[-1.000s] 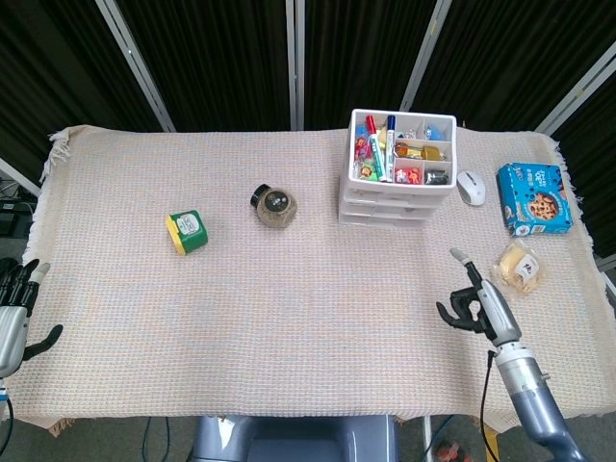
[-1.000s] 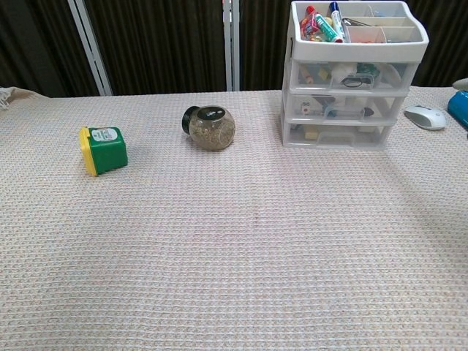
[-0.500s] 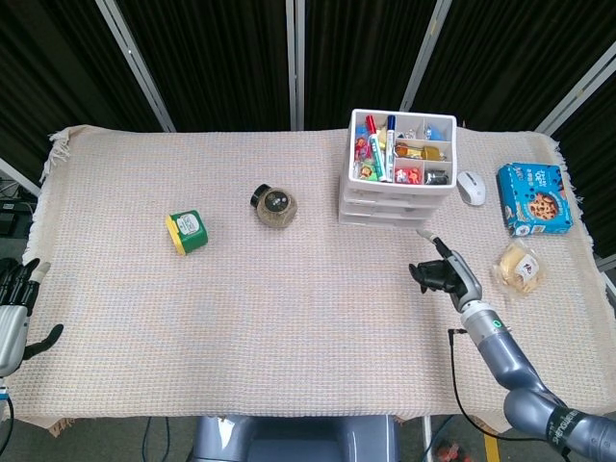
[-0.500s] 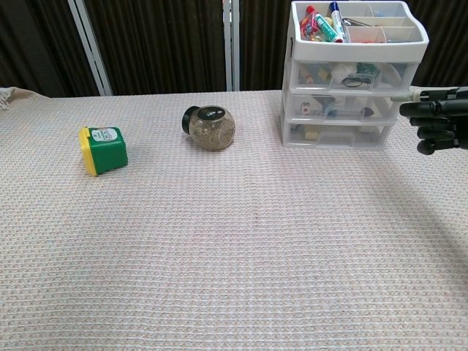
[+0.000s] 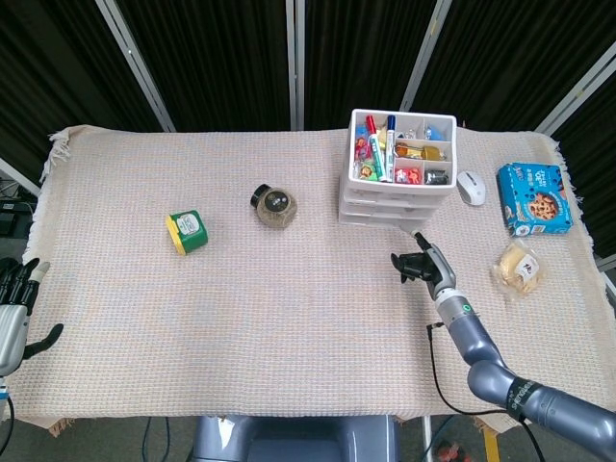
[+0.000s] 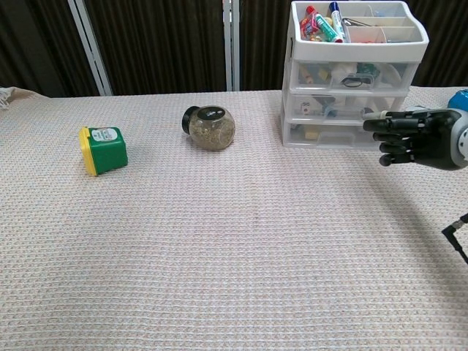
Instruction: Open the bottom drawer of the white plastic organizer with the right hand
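Note:
The white plastic organizer (image 5: 395, 183) stands at the back right of the table, with pens and small items in its top tray. In the chest view its three drawers (image 6: 344, 102) face me, and the bottom drawer (image 6: 336, 134) is closed. My right hand (image 5: 421, 264) hovers in front of the organizer and slightly to its right, a short gap away. In the chest view the right hand (image 6: 413, 137) floats at bottom-drawer height with its fingers (image 6: 384, 136) stretched toward the drawer front, holding nothing. My left hand (image 5: 14, 308) hovers over the table's near left edge, fingers spread.
A green and yellow box (image 5: 187, 231) and a round jar (image 5: 276, 207) lie left of the organizer. A white mouse (image 5: 471, 188), a blue cookie box (image 5: 533, 198) and a wrapped pastry (image 5: 520, 266) sit to its right. A woven cloth (image 5: 289, 327) covers the table.
My right hand has moved from the near right edge forward and leftward, up to the front of the organizer. The left hand has stayed put.

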`<act>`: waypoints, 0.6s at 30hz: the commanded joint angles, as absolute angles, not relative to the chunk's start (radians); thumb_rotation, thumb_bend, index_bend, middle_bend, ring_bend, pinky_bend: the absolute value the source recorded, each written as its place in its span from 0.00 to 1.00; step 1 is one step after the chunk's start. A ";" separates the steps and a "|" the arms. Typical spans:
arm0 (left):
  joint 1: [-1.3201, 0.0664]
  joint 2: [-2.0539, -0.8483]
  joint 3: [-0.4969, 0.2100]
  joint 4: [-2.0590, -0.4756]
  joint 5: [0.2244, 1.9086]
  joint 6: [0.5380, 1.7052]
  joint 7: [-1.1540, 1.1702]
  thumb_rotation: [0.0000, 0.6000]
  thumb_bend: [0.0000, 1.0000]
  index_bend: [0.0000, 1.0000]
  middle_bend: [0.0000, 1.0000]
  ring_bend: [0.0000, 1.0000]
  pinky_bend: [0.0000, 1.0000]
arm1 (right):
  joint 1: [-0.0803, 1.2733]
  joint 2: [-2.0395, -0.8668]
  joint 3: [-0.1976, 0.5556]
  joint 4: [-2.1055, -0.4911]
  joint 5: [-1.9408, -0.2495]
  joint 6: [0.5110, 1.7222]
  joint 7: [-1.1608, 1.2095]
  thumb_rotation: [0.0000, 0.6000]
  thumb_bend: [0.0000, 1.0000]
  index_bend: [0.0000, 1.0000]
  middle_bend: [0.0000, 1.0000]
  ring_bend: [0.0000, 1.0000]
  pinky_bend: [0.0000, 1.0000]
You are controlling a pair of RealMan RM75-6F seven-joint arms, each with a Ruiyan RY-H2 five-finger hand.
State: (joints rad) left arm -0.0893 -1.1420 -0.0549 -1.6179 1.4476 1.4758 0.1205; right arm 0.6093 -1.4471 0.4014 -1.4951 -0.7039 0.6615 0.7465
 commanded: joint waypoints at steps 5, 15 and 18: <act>-0.090 -1.142 -0.055 -1.618 1.446 1.475 0.118 1.00 0.28 0.00 0.00 0.00 0.00 | 0.647 -1.521 0.432 -1.430 -0.680 0.651 0.726 1.00 0.37 0.19 0.89 0.89 0.71; -0.091 -1.140 -0.055 -1.613 1.448 1.471 0.100 1.00 0.28 0.00 0.00 0.00 0.00 | 0.695 -1.592 0.465 -1.335 -0.636 0.633 0.689 1.00 0.37 0.21 0.89 0.89 0.71; -0.092 -1.140 -0.056 -1.613 1.447 1.469 0.096 1.00 0.28 0.00 0.00 0.00 0.00 | 0.708 -1.608 0.472 -1.300 -0.616 0.620 0.680 1.00 0.37 0.21 0.89 0.89 0.71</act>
State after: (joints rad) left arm -0.0917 -1.1398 -0.0555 -1.6127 1.4468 1.4695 0.0965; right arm 0.6996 -1.5984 0.4667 -1.3154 -0.6271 0.6279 0.6869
